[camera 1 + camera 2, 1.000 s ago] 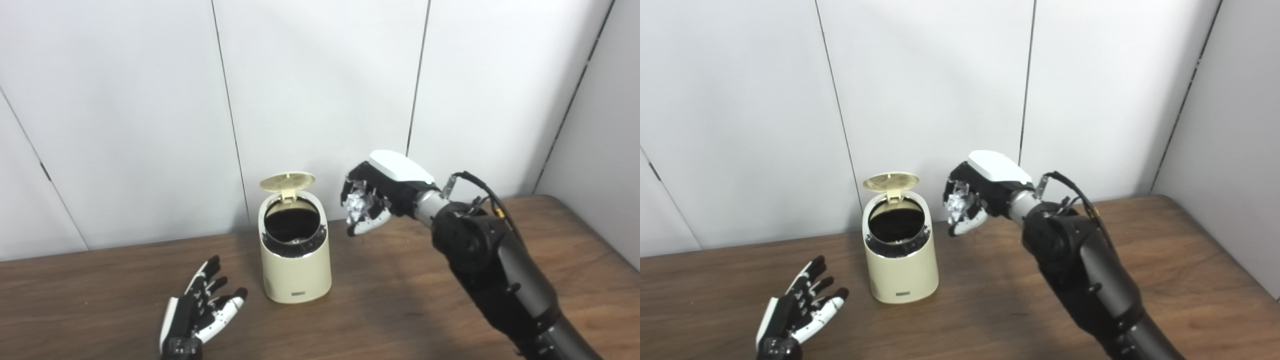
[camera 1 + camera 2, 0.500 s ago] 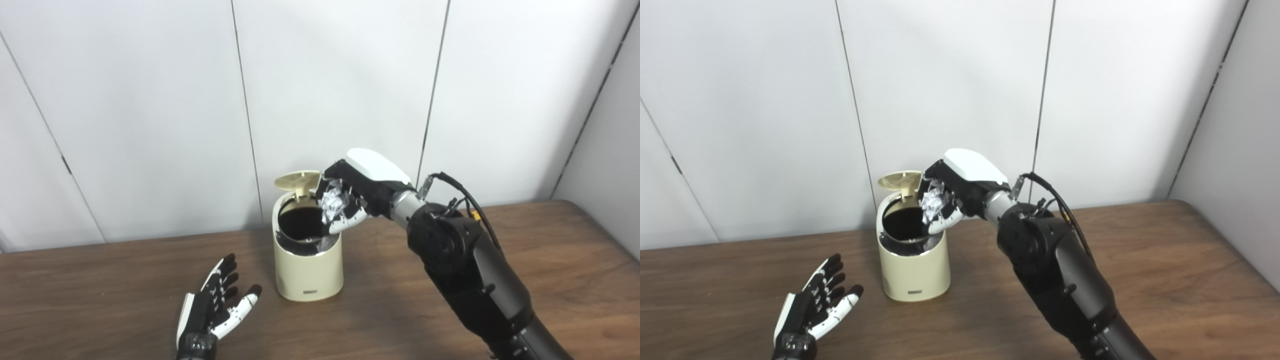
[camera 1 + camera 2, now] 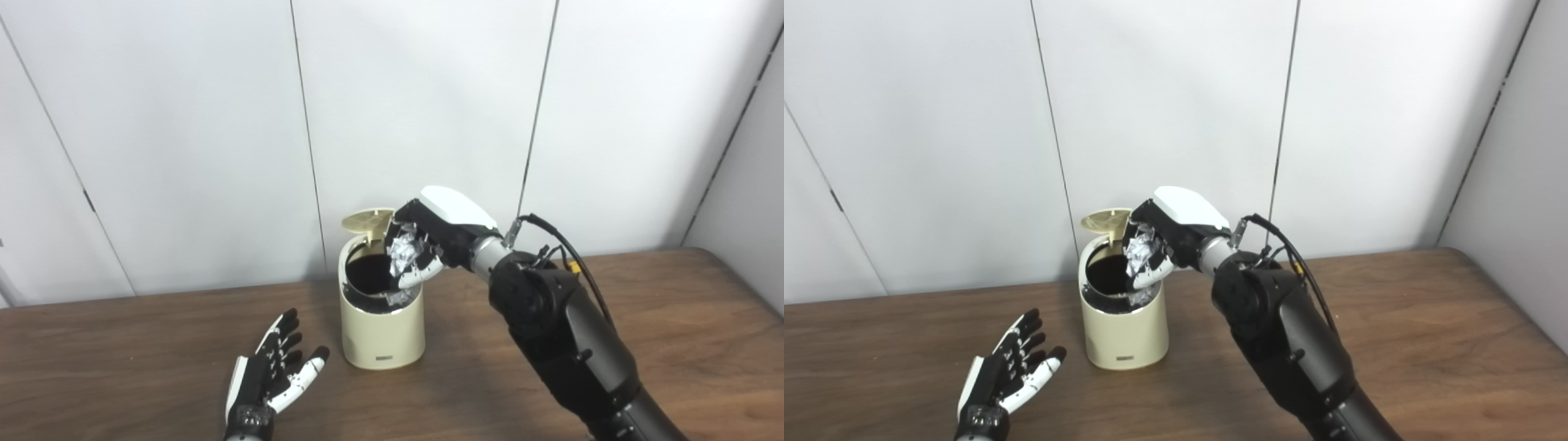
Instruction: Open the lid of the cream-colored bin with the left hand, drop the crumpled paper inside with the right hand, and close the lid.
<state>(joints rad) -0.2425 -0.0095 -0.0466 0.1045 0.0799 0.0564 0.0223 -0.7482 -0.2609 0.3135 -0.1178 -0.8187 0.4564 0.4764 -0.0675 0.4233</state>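
The cream-colored bin (image 3: 383, 331) stands on the wooden table (image 3: 122, 343) with its round lid (image 3: 366, 220) tipped up at the back, showing a dark inside. My right hand (image 3: 432, 242) hovers over the right part of the bin's rim, shut on the crumpled paper (image 3: 403, 252), which shows silvery white between its fingers. My left hand (image 3: 269, 378) hovers open, palm facing right, above the table to the front left of the bin, holding nothing. In the right eye view the same bin (image 3: 1126, 331) and paper (image 3: 1139, 251) appear.
White wall panels (image 3: 184, 122) rise right behind the table's back edge, close to the bin's lid. My right arm (image 3: 569, 343) stretches across the table's right half. A grey side wall (image 3: 753, 202) closes the far right corner.
My right hand has carried the paper leftward from beside the bin to over its rim. The camera has shifted, so the whole scene has slid a little. My left hand stays as before.
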